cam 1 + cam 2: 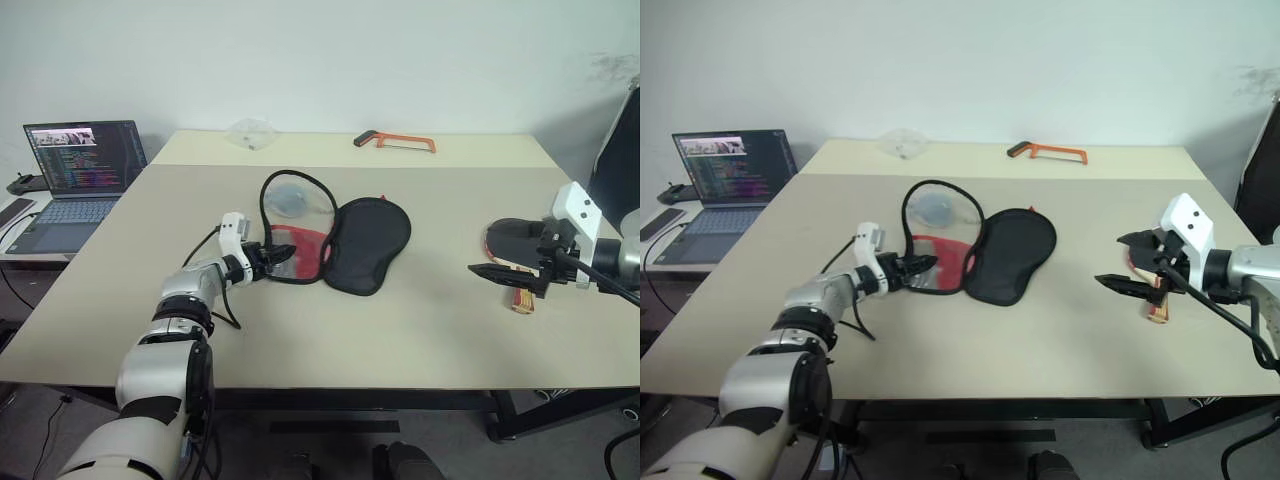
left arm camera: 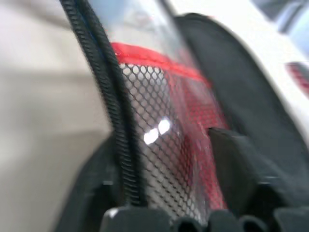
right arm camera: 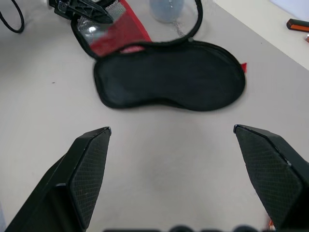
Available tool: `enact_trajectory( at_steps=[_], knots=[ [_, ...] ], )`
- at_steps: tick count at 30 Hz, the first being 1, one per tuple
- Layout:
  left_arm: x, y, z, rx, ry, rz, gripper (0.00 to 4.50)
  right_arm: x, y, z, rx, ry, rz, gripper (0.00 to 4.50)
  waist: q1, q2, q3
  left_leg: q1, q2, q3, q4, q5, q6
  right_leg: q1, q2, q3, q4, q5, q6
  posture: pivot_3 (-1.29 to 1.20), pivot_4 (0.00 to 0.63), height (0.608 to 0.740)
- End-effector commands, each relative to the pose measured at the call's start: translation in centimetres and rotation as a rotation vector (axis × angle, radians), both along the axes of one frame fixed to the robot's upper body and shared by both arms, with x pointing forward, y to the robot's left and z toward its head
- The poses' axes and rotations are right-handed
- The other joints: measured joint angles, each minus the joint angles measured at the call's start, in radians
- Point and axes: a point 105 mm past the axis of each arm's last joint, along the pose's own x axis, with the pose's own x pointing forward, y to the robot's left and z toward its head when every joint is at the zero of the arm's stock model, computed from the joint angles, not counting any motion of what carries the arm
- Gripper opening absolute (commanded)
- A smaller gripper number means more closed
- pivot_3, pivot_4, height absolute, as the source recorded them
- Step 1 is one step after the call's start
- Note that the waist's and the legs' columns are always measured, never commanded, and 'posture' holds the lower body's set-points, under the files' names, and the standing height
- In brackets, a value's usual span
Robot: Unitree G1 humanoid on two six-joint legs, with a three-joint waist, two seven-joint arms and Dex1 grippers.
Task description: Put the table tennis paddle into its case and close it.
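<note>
The left gripper's (image 1: 283, 253) black fingers are closing narrowly on the zipped rim of the opened black-and-red fabric paddle case (image 1: 335, 240). The right gripper (image 1: 490, 262) is hovering wide open beside the black-faced, wooden-handled table tennis paddle (image 1: 512, 240), empty.

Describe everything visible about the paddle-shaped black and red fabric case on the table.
The paddle-shaped black and red soft fabric case lies unzipped and spread open near the middle of the beige table. One black half lies flat; the other shows a red panel, black mesh pocket and a clear, shiny layer, with its zip edge arching upward. The left gripper is at the mesh half's narrow end, its fingers either side of the zip edge. The case holds no paddle.
</note>
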Motion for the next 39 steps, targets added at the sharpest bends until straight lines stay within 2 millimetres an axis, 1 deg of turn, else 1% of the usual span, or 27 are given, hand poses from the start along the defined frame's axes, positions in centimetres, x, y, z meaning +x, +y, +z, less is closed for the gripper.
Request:
enact_trajectory(
  at_steps=[1,3,4,9,10,13,18,25,28,30,37,39],
  knots=[
    [-0.7,-2.0,0.3,-0.008,-0.015,-0.094,1.10,0.1,0.4,1.0,-0.005,-0.053,0.016,4.50,0.000,0.000,0.000,0.000,0.000,0.000,0.000,0.000,0.000,0.000,0.000,0.000,0.000,0.000,0.000,0.00,0.150,0.740],
    [-1.2,-2.9,0.0,-0.020,-0.002,-0.124,0.42,0.1,0.5,1.1,-0.003,-0.054,0.019,4.50,-0.001,0.000,0.000,0.000,0.000,0.000,0.000,0.000,0.000,0.000,0.000,0.000,0.000,0.000,0.000,0.00,0.150,0.740],
    [-1.4,-3.3,-0.2,-0.024,0.001,-0.133,0.02,0.1,0.6,1.1,-0.002,-0.055,0.020,4.50,-0.001,0.000,0.000,0.000,0.000,0.000,0.000,0.000,0.000,0.000,0.000,0.001,0.000,0.000,0.000,0.00,0.150,0.740],
    [-2.1,-4.8,-0.4,-0.064,0.021,-0.162,0.02,0.1,0.6,1.0,-0.002,-0.053,0.022,4.50,0.000,0.000,0.000,0.000,0.001,-0.001,0.000,0.000,0.000,0.000,0.000,0.000,0.000,0.000,0.000,0.00,0.150,0.740],
    [-2.2,-5.5,-0.5,-0.070,0.017,-0.165,0.02,0.1,0.6,1.0,-0.002,-0.052,0.022,4.50,0.000,0.000,0.000,0.000,0.000,-0.001,0.000,0.000,0.000,0.000,0.000,0.000,0.000,0.000,0.000,0.00,0.150,0.740],
    [-2.5,-7.3,0.1,-0.119,-0.005,-0.170,0.02,0.1,0.6,1.0,0.000,-0.051,0.024,4.50,0.002,0.000,0.000,0.000,0.000,0.000,0.000,0.000,0.000,0.000,0.000,0.001,0.000,0.000,0.000,0.00,0.150,0.740],
    [-2.9,-9.1,1.0,-0.160,-0.029,-0.181,0.02,0.1,0.8,1.0,0.001,-0.050,0.027,4.50,0.002,0.000,0.000,0.000,0.000,-0.001,0.000,0.000,0.000,0.000,0.000,0.001,0.000,0.000,0.001,0.00,0.150,0.740],
    [-3.8,-10.3,1.4,-0.200,-0.012,-0.231,0.02,0.0,0.7,1.0,0.000,-0.047,0.026,4.50,0.000,0.000,0.000,0.001,0.000,0.000,0.000,0.000,0.000,0.000,0.001,0.001,0.000,0.000,0.001,0.00,0.150,0.740],
    [-4.9,-11.8,1.6,-0.232,0.005,-0.324,0.02,0.1,0.7,1.0,0.001,-0.046,0.027,4.50,0.001,0.000,0.000,0.000,0.000,0.000,0.000,0.000,0.000,0.000,0.002,0.001,0.000,0.000,0.001,0.00,0.150,0.740],
    [-5.1,-12.4,1.7,-0.244,0.011,-0.356,0.02,0.1,0.9,1.0,0.003,-0.046,0.031,4.50,0.001,0.000,0.000,0.000,0.000,0.000,0.000,0.000,0.000,0.001,0.002,0.001,0.000,0.000,0.001,0.00,0.150,0.740],
    [-4.8,-13.0,1.9,-0.274,0.012,-0.395,0.02,0.1,1.2,0.8,0.007,-0.038,0.041,4.50,0.000,0.000,0.000,0.001,0.000,0.000,0.000,0.000,0.000,0.001,0.002,0.001,0.000,0.000,0.001,0.00,0.150,0.740],
    [-4.3,-13.2,1.7,-0.263,0.003,-0.385,0.02,0.2,1.3,0.8,0.009,-0.037,0.047,4.50,0.001,0.000,0.000,0.001,0.000,0.000,0.001,0.000,0.000,0.001,0.002,0.001,0.000,0.000,0.001,0.00,0.150,0.740]
  ],
)
